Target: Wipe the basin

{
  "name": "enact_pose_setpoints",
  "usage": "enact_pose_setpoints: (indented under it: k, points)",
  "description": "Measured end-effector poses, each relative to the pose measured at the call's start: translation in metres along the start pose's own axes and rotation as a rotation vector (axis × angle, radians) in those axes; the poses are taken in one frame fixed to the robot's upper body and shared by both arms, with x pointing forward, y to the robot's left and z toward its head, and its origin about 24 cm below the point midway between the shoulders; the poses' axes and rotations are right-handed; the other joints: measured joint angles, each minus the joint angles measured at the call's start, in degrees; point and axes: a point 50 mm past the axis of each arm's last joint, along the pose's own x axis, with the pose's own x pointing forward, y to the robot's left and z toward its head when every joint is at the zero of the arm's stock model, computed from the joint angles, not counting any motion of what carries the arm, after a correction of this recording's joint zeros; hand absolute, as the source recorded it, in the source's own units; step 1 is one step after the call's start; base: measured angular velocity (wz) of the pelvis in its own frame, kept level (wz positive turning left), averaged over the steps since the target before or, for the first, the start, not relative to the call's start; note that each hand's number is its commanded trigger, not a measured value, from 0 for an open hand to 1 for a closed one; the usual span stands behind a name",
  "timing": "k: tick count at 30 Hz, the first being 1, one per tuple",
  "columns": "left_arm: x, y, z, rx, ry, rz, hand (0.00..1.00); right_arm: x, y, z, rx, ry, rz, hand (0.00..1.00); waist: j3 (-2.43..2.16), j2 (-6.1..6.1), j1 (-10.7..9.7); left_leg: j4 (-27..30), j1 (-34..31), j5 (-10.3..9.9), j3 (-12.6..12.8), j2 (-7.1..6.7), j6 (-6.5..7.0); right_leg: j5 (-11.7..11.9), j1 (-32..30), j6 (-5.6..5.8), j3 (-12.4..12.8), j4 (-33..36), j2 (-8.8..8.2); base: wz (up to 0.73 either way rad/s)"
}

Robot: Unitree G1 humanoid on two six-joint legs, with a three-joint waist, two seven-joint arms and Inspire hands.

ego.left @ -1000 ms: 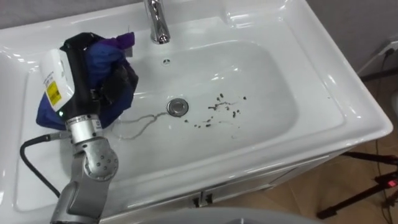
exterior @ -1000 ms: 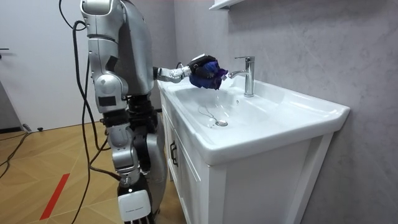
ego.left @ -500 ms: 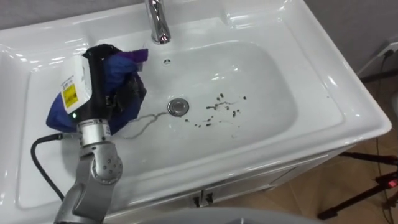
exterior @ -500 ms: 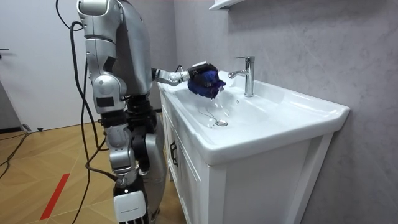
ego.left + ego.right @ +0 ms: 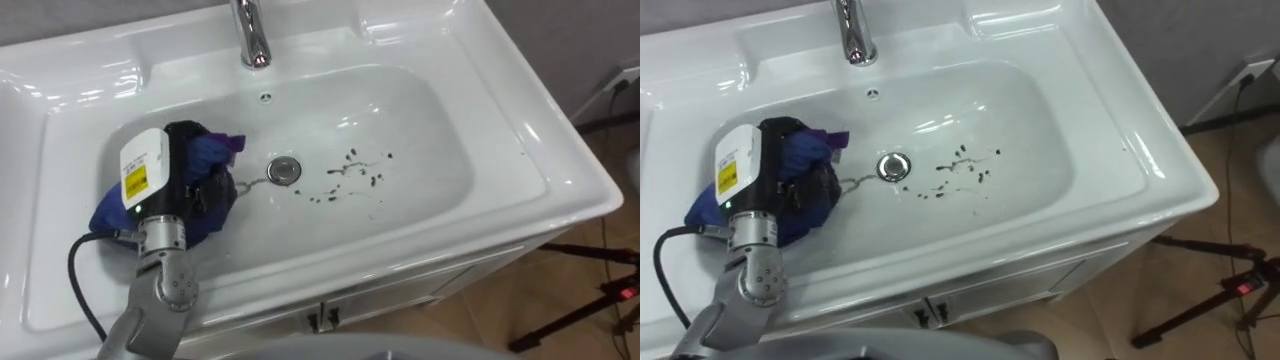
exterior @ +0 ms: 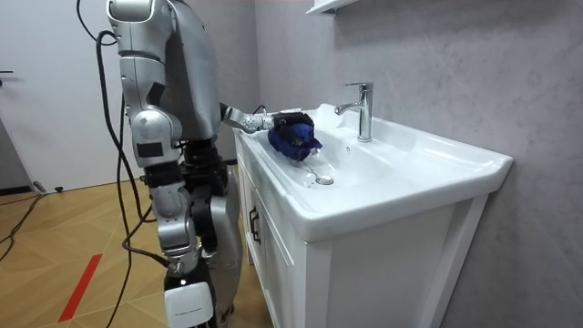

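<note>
A grey wall (image 6: 437, 55) backs a white cabinet (image 6: 301, 273); the robot stands at the cabinet's end on the room view's left. The basin (image 5: 430, 120) is set into the cabinet top.

1. Cloth (image 5: 212, 152): blue, bunched into a wad, and held low over the bowl's left slope. Bunching likely gives a thick pad that keeps the fingers off the wet surface.
2. Left robot hand (image 5: 175, 170): fingers are curled into the wad and clamp it. The palm faces down, so the arm's weight can press the cloth onto the bowl.
3. Drain (image 5: 285, 169): just right of the cloth. A thin dark streak (image 5: 250, 183) runs from the drain to the cloth's edge.
4. Specks (image 5: 355, 170): dark soil scattered right of the drain, apart from the cloth and not yet wiped.
5. Tap (image 5: 252, 35): at the back rim, clear of the arm.

Judgement: the cloth is held low and to the left so that one stroke rightward would pass the drain and reach the specks
</note>
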Motion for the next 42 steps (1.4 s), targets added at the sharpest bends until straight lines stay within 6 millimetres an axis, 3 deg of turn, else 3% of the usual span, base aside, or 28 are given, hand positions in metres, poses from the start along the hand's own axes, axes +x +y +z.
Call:
enact_pose_setpoints:
  k: [9,17,40,42]
  points:
    - [-0.002,-0.01,-0.015,0.033,0.078,-0.055,1.0,0.0,-0.001,0.007,-0.003,-0.035,-0.007,0.0,-0.1,0.81,-1.65,-0.02,0.13,0.0,0.7,0.08,0.0,0.3,-0.01,-0.09,0.19,-0.14,0.16,-0.02]
    - [-0.002,-0.018,-0.027,0.066,0.13,-0.099,1.0,0.0,0.001,-0.004,-0.001,0.007,-0.003,0.0,-0.25,1.56,-1.76,-0.04,0.7,0.01,1.62,0.03,-0.02,0.34,0.03,-0.12,0.74,-0.06,0.26,-0.06]
    - [0.008,-0.031,-0.034,0.036,0.232,-0.262,1.0,0.0,0.003,-0.004,-0.017,0.025,0.015,0.0,-0.53,1.32,-2.19,-0.53,0.92,0.01,3.41,-0.01,-0.01,0.37,-1.31,-0.07,2.33,0.94,0.41,-0.03]
    - [0.008,-0.032,-0.037,0.03,0.25,-0.274,1.0,-0.001,0.003,-0.005,-0.03,0.036,0.003,0.0,-0.54,1.34,-2.71,-0.52,1.04,0.01,4.84,0.06,-0.01,0.36,-1.56,-0.07,3.34,1.58,0.53,-0.15]
